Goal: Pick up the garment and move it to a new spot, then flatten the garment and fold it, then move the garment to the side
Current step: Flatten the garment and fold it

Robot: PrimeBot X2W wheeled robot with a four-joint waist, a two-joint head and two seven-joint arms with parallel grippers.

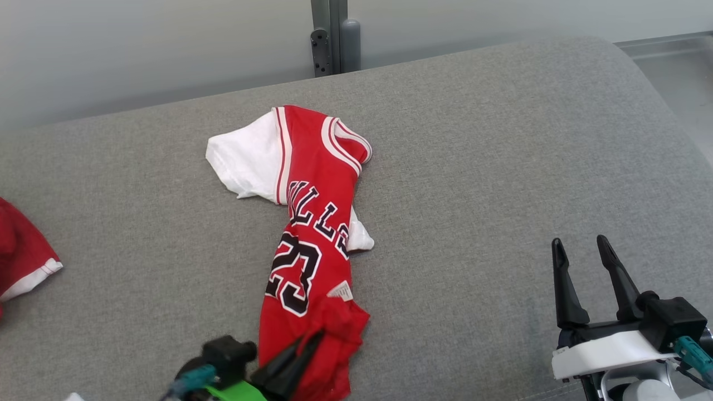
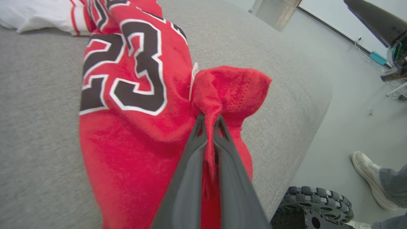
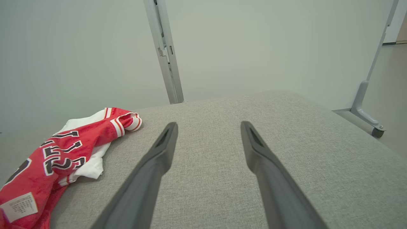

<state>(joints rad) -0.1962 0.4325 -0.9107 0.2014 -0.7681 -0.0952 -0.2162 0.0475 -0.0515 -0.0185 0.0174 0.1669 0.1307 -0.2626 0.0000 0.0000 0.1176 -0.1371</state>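
Garment (image 1: 312,223), a red jersey with white sleeves and a black 23, lies crumpled in a long twisted strip down the middle of the grey padded bench (image 1: 501,167), collar end far, hem end near. Head view: left gripper (image 1: 316,336) sits at the near hem, its fingers pinched together on a bunch of red cloth. Right gripper (image 1: 580,245) is well apart to the right, fingers spread wide, holding nothing. Another red-and-white cloth (image 1: 22,250) shows at the left edge. Left wrist view: the left gripper (image 2: 210,118) has a ridge of hem squeezed between the two fingers, and the rest of the jersey (image 2: 127,127) rests on the bench, not lifted. A person's shoe (image 2: 365,165) is on the floor beyond the bench edge. Right wrist view: the right gripper (image 3: 209,125) is spread over bare bench, with the jersey (image 3: 57,159) off to its left. Judgement: a grasp is made, so the first step is barely begun. Lifting and moving to a new spot, flattening, folding and setting aside all appear left to do.
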